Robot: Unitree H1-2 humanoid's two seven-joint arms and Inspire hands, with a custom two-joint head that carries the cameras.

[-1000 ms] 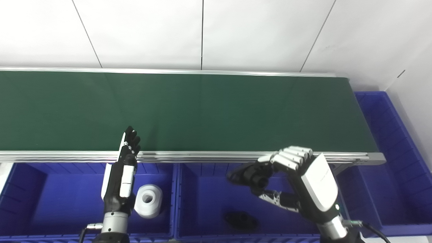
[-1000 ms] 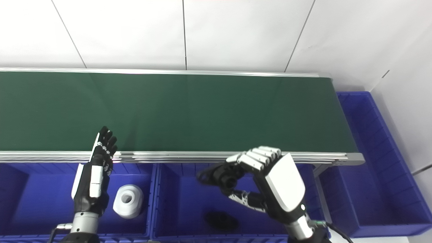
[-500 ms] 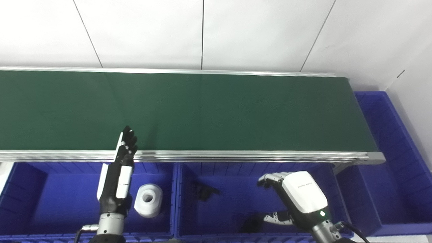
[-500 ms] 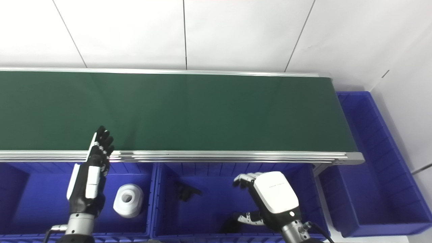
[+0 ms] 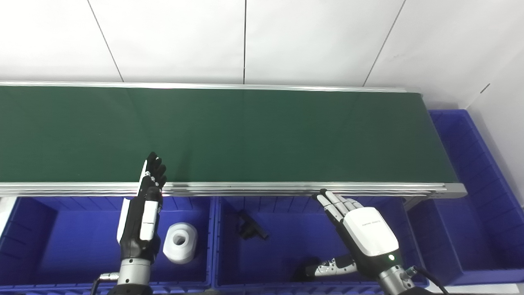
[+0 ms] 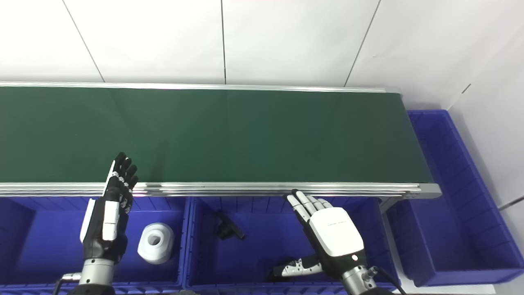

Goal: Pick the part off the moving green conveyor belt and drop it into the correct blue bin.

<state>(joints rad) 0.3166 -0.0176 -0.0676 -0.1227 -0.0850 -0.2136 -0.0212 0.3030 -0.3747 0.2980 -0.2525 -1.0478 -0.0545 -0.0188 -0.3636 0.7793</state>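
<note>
The green conveyor belt [image 5: 254, 135] runs across the scene between silver rails, with nothing lying on its surface; below its near rail sit blue bins side by side, and a further blue bin [image 5: 475, 164] stands at the belt's right end. The right hand [image 5: 360, 233] hovers over the middle bin [image 5: 286, 254] with its white back upward, its fingers [image 5: 333, 205] straight and spread, reaching towards the near rail, and its thumb [image 5: 331, 268] stuck out to the left low in the frame; it holds nothing. The black part [image 5: 250, 226] lies on the floor of the middle bin near that bin's far-left corner, well apart from the right hand; a dark patch shows just beside the thumb, too hidden to tell what it is. The left hand [image 5: 143, 217] stands edge-on over the left bin [image 5: 61, 241], fingers extended together and pointing up past the near rail onto the belt's edge, empty. A white cylindrical part [image 5: 180, 242] with a round hole in its top rests in the left bin just right of the left hand's wrist, close to the wall shared with the middle bin.
</note>
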